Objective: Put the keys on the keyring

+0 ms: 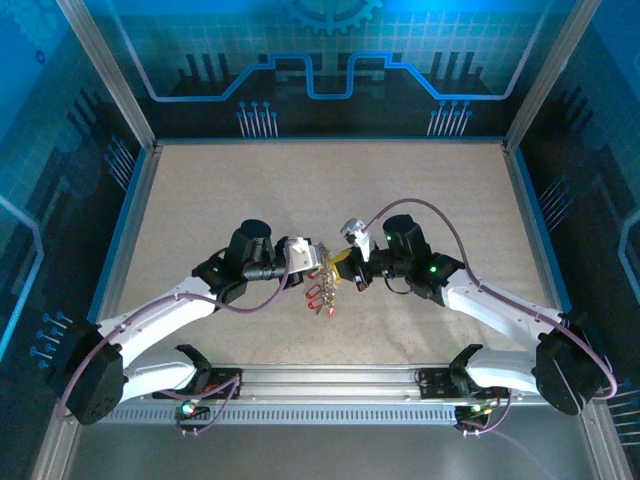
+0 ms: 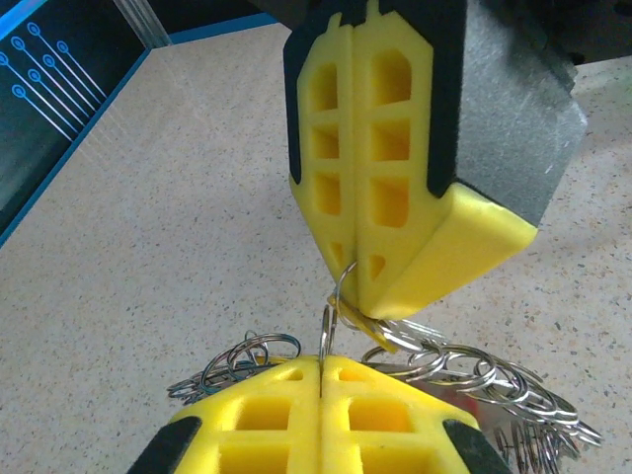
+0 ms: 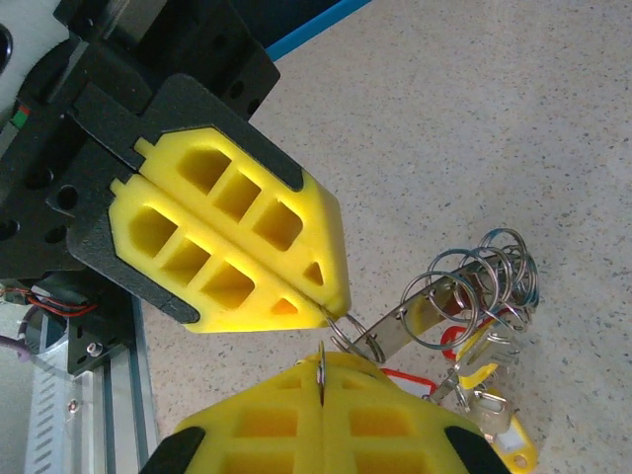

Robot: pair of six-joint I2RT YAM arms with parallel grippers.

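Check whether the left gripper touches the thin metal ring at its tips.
Touching. The left wrist view shows the left gripper shut, the thin metal ring pinched in its seam.

The right gripper (image 3: 321, 375) sits at the bottom edge, yellow fingers pressed together on a thin silver ring (image 3: 321, 354) that stands up from their seam. Just above, the left gripper (image 3: 318, 304) is closed too, its tip meeting a small split ring (image 3: 348, 334). A flat grey band (image 3: 403, 318) carrying more rings leads right toward keys (image 3: 489, 403) with red and yellow heads above the speckled table (image 3: 474, 118)
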